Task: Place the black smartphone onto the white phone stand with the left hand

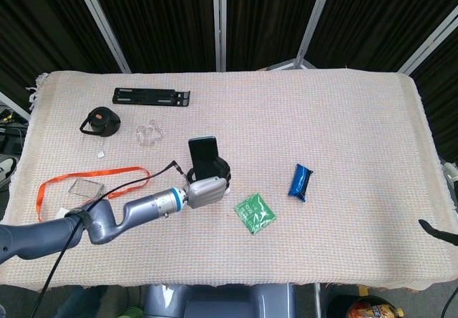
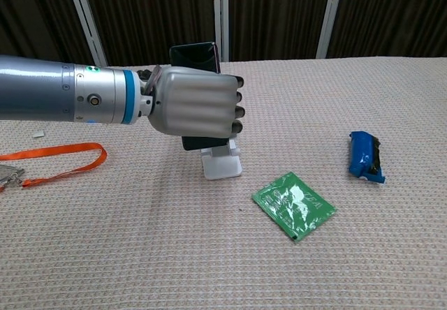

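My left hand [image 2: 195, 104] [image 1: 206, 190] grips the black smartphone [image 2: 194, 57] [image 1: 203, 153], which stands upright with its top poking above the fingers. The hand and phone sit right over the white phone stand [image 2: 222, 165], whose base shows just below the fingers; its back plate is hidden. I cannot tell whether the phone's lower edge touches the stand's ledge. In the head view the stand is almost wholly covered by the hand. My right hand is barely seen at the far right edge [image 1: 451, 189], off the table.
A green packet [image 2: 294, 204] and a blue packet [image 2: 367, 156] lie to the right of the stand. An orange lanyard [image 2: 52, 165] lies to the left. A black round cap [image 1: 100, 122], a black bar [image 1: 152, 97] and a clear plastic piece [image 1: 148, 134] sit further back left.
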`<state>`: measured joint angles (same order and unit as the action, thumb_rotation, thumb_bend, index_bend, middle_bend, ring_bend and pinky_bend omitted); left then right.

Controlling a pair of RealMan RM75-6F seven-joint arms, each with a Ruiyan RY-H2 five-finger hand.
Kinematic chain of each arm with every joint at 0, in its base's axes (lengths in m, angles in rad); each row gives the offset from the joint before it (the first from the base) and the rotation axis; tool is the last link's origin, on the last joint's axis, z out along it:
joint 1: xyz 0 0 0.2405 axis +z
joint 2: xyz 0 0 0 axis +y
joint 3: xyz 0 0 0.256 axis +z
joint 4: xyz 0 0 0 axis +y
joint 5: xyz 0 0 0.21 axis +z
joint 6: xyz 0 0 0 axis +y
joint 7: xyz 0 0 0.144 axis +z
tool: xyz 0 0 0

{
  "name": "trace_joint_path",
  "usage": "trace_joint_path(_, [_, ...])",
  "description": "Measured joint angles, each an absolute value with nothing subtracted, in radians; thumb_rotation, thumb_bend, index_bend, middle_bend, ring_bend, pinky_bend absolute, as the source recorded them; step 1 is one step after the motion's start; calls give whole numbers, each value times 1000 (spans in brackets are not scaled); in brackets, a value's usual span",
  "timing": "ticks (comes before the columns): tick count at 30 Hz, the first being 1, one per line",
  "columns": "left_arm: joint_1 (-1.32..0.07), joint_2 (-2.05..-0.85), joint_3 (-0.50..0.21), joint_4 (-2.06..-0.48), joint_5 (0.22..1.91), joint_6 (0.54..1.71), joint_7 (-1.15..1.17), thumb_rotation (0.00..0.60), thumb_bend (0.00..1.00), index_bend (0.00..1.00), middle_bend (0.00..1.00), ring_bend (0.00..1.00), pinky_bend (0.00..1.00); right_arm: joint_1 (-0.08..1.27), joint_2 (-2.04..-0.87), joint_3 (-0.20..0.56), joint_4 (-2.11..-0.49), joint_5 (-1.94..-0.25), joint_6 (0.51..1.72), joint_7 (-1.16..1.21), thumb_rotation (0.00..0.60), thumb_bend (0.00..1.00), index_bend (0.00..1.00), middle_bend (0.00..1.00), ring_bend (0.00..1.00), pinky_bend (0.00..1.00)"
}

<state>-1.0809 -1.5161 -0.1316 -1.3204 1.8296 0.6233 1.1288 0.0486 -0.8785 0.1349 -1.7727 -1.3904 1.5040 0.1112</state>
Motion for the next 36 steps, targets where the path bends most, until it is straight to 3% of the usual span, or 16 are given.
trace_joint_path(14, [-1103,-1573,-125,-1277,1797,626,1136,600,0,483,336,405,385,43,-875,144,-1767,-1375,1507,132,600,0,0,0,0,0])
trace_joint_path(18, [-1111,-1587,-118,-1267,1793,621,1149,600,0,450,277,347,357,41,-874,144,-1769,-1378,1511,131,600,0,0,0,0,0])
trace_joint_path(23, [-1118,-1591,-118,-1267,1779,593,1215,600,0,358,162,239,301,40,-876,144,-1771,-1379,1512,129,600,0,0,0,0,0])
trace_joint_path(25, [-1116,-1592,-125,-1273,1761,587,1248,600,0,267,86,169,271,39,-876,144,-1772,-1381,1513,128,600,0,0,0,0,0])
trace_joint_path(27, [-1113,-1593,-131,-1279,1748,586,1270,600,0,109,8,55,211,39,-876,143,-1772,-1382,1514,127,600,0,0,0,0,0])
trace_joint_path(29, [-1108,-1591,-137,-1289,1732,586,1288,600,0,24,0,6,157,39,-876,143,-1773,-1384,1514,126,600,0,0,0,0,0])
trace_joint_path(36, [-1089,-1560,-155,-1345,1693,610,1334,600,0,0,0,0,67,38,-875,142,-1776,-1391,1514,130,600,0,0,0,0,0])
